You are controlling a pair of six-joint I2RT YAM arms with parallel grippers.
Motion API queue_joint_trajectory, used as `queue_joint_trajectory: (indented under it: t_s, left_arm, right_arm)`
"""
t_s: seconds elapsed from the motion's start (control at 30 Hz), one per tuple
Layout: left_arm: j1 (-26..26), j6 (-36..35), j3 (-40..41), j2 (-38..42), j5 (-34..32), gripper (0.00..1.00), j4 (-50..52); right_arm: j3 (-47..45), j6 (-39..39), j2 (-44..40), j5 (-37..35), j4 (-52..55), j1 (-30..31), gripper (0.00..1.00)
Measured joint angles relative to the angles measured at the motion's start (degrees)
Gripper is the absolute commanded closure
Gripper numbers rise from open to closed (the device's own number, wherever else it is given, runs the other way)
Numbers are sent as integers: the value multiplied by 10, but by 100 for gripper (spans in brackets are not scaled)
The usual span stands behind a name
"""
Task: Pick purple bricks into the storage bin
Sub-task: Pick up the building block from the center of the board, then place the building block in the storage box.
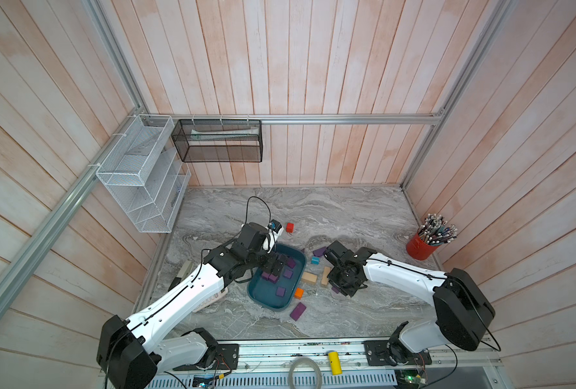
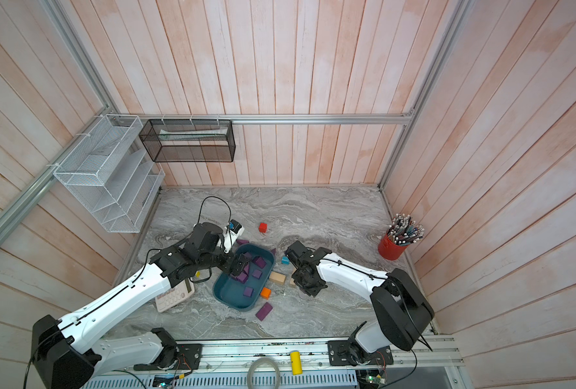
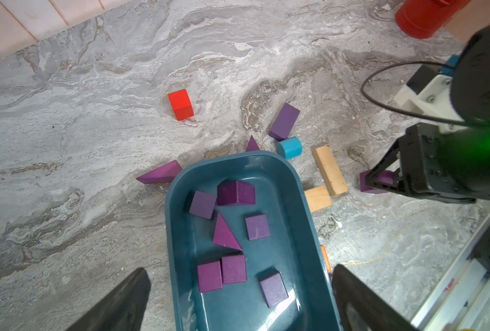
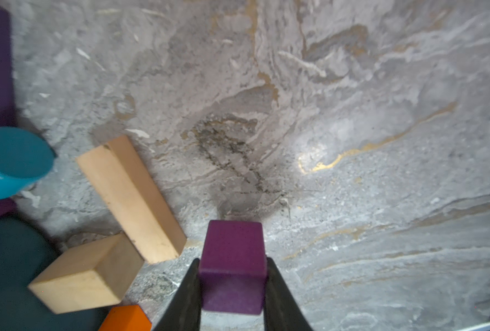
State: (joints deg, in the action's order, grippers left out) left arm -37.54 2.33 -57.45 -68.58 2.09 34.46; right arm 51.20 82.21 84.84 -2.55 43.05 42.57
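storage bin [image 3: 292, 215]: glossy plastic | purple bricks [image 3: 257, 227]: matt | tan blocks [image 3: 331, 170]: wood

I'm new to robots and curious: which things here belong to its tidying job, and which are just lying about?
Job: purple blocks, blue tray, purple cube in the right gripper.
Lying about: red cube, blue cylinder, wooden blocks, orange cube, pen cup, calculator, wire baskets.

A shallow dark teal plastic storage bin [image 2: 228, 293] holds several small matte purple bricks [image 2: 248, 291]; another purple oblong [image 2: 263, 311] lies just outside its near-right corner.
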Motion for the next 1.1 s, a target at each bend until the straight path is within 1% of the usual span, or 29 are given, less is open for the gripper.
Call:
queue_joint_trajectory:
  t_s: [0.3, 0.53, 0.83, 1.1]
  left_arm:
    - [60, 10, 0, -11, -17, 0, 3]
    - [74, 14, 0, -15, -54, 0, 3]
    - [106, 35, 0, -26, -71, 0, 7]
    - [150, 49, 0, -41, -70, 0, 8]
  right_arm:
    - [87, -29, 0, -52, 54, 8, 75]
    - [169, -56, 3, -92, 92, 24, 75]
    - [289, -111, 68, -141, 121, 69, 75]
    - [370, -191, 125, -162, 118, 126, 75]
